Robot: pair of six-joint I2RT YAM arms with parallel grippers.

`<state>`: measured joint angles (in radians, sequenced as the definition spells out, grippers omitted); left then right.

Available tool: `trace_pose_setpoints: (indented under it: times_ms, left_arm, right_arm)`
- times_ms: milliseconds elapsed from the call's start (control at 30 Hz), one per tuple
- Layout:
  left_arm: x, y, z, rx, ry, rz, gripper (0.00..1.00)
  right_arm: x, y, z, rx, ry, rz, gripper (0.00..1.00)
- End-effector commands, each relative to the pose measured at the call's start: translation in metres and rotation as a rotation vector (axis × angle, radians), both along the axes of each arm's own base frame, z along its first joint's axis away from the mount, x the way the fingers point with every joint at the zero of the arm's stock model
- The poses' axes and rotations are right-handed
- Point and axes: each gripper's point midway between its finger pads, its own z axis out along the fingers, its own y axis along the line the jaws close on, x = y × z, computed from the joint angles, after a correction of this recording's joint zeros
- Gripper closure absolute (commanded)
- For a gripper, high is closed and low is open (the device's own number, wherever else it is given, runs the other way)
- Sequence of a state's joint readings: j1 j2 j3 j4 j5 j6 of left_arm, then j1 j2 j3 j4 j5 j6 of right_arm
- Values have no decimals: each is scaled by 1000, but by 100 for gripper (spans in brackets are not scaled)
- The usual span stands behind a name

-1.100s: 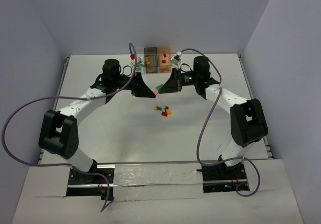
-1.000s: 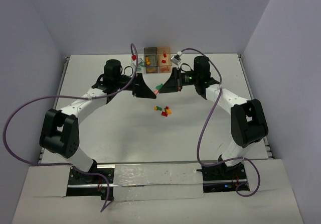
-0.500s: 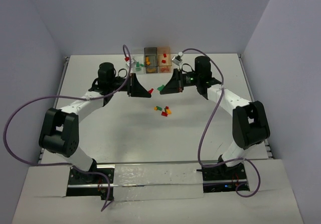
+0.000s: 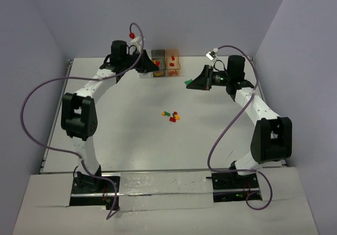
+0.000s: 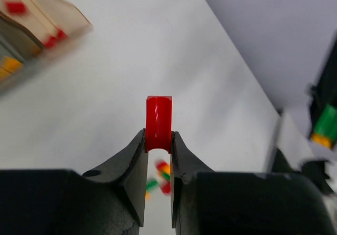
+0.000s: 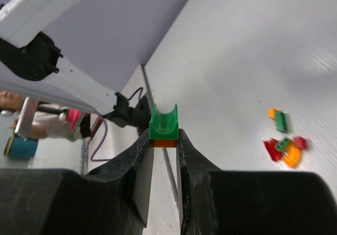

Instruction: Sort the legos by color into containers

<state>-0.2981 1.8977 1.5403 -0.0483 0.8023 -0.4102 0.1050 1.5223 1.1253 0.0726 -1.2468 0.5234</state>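
Note:
My left gripper (image 5: pixel 158 137) is shut on a small red lego (image 5: pixel 158 123). In the top view it (image 4: pixel 152 65) hangs at the back, by the containers. My right gripper (image 6: pixel 164 135) is shut on a green lego (image 6: pixel 164 123) with an orange piece under it. It (image 4: pixel 189 82) hovers right of centre. A pile of red, green and orange legos (image 4: pixel 171 115) lies mid-table. The smoky container (image 4: pixel 158 55) and the orange-tinted container (image 4: pixel 172 56) stand at the back. The left arm hides most of the clear container.
The orange-tinted container (image 5: pixel 52 13) holds red legos in the left wrist view. The pile (image 6: pixel 284 143) shows at the right of the right wrist view. Grey walls close in the table's back and sides. Purple cables loop off both arms.
The two grippers were close together at mid-table. The left closed on the red lego and swung back to the containers. The right carried the green lego off to the right.

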Motion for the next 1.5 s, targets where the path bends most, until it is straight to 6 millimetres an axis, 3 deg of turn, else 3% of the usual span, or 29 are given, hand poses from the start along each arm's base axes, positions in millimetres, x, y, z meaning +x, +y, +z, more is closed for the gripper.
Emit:
trace_pose_setpoints:
  times_ms: [0, 100, 300, 467, 667, 900, 1000, 1167, 1233, 1300, 1433, 1467]
  left_arm:
    - [65, -12, -23, 157, -73, 182, 100]
    - [93, -38, -33, 191, -136, 213, 100]
    - [145, -58, -44, 158, -230, 295, 99]
    - [166, -74, -51, 115, -292, 312, 97]
    - [178, -80, -68, 107, -312, 320, 93]
    - [182, -83, -73, 93, -316, 323, 66]
    - [184, -83, -65, 92, -334, 335, 45]
    - [188, -77, -40, 97, -386, 358, 35]
    - [185, -70, -19, 82, -396, 350, 35]
    - [165, -66, 20, 8, -379, 282, 38]
    - [87, -54, 36, -87, -276, -32, 43]
    - [57, -45, 45, -102, -256, -85, 43]
  right_arm:
    - [13, -19, 1, -92, -45, -111, 100]
    - [18, -23, -2, -115, -47, -137, 100]
    - [20, -28, -6, -137, -53, -160, 100]
    - [22, -31, -10, -143, -45, -167, 100]
    - [25, -33, -14, -145, -33, -170, 100]
    - [28, -32, -18, -140, -14, -167, 100]
    - [29, -32, -21, -143, -8, -172, 100]
    - [28, -33, -20, -147, -15, -175, 100]
    - [25, -32, -20, -150, -31, -164, 100]
    - [20, -32, -20, -164, -68, -138, 100]
    - [8, -27, -27, -183, -109, -49, 100]
    - [3, -24, -28, -184, -97, -24, 100]
